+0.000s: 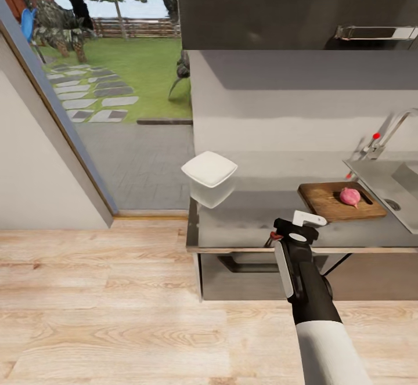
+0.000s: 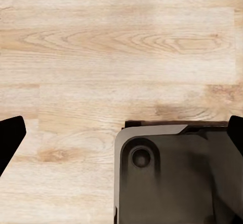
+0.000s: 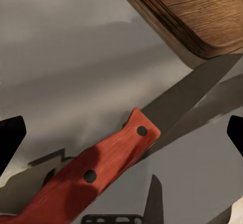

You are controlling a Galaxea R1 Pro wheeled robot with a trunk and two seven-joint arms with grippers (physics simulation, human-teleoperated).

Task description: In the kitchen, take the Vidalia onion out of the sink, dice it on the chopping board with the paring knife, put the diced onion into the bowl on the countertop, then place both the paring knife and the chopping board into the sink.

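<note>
The dark brown chopping board (image 1: 331, 202) lies on the grey countertop (image 1: 244, 222) just left of the sink (image 1: 400, 184). A pinkish onion (image 1: 350, 196) rests on the board. Near the counter's front edge lies the paring knife (image 3: 101, 171), with its red handle (image 1: 273, 237) beside my wrist and its blade (image 3: 187, 97) pointing toward the board's corner (image 3: 192, 11). My right gripper (image 3: 121, 135) hovers open just above the handle, fingers spread to either side and not touching it. The white bowl (image 1: 209, 177) stands at the counter's left end. My left gripper (image 2: 121, 133) is open over the floor.
A chrome tap (image 1: 397, 126) with a red-tipped lever (image 1: 375, 136) rises behind the sink. A wall cabinet (image 1: 290, 7) hangs above the counter. The wood floor (image 1: 98, 315) spreads in front and to the left. The robot's dark base (image 2: 172, 178) sits under the left gripper.
</note>
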